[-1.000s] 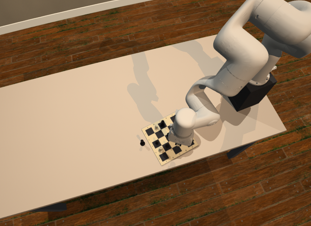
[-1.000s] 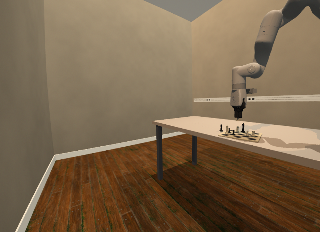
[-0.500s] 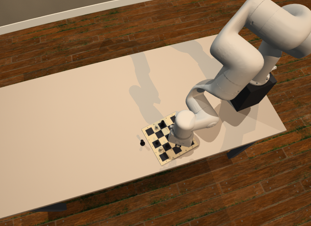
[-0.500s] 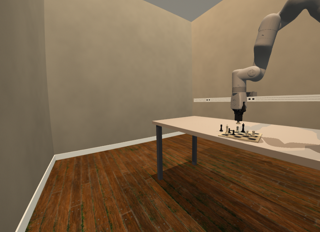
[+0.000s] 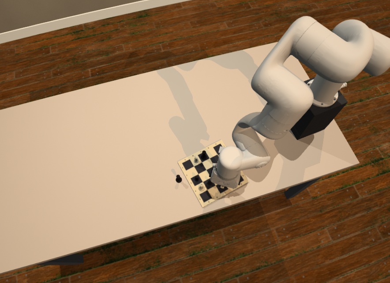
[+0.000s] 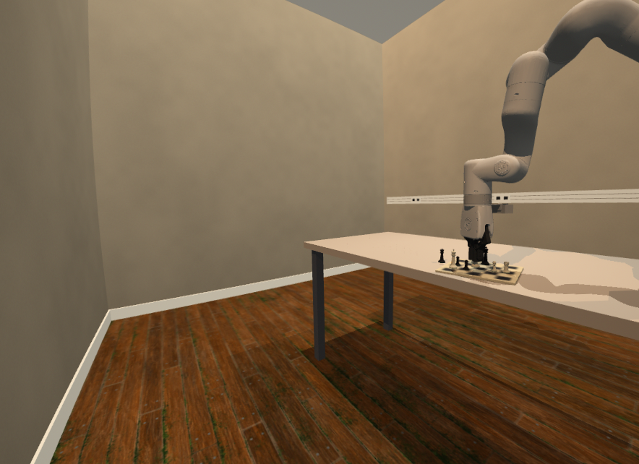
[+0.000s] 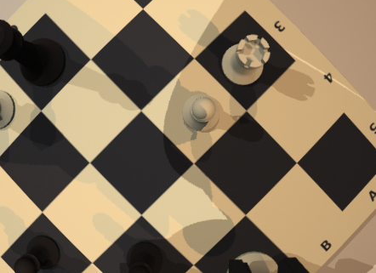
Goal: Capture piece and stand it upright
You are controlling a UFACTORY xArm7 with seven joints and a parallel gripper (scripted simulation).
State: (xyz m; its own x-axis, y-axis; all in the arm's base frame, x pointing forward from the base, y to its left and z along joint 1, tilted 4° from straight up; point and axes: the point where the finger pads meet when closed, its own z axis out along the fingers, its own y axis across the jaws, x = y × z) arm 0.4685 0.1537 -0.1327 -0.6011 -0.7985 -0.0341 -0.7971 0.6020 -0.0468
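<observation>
In your top view, going left to right: 1 black piece (image 5: 178,178) stands upright on the table (image 5: 78,147), off the board's 9 o'clock edge, apart from it. The board (image 5: 211,173) lies near the table's 5 o'clock side. A white piece (image 5: 195,159) and a black piece (image 5: 204,154) stand at its 11 o'clock part, and another white piece (image 5: 200,187) at 7 o'clock.

The gripper (image 6: 478,252) is low over the board, pinching a pale piece (image 7: 255,263) that shows at your wrist view's 6 o'clock edge; you can't tell which piece it is.

In the wrist view, a white pawn (image 7: 201,112) sits centre, with a white rook (image 7: 247,60) at its 1 o'clock by the "3" label.
</observation>
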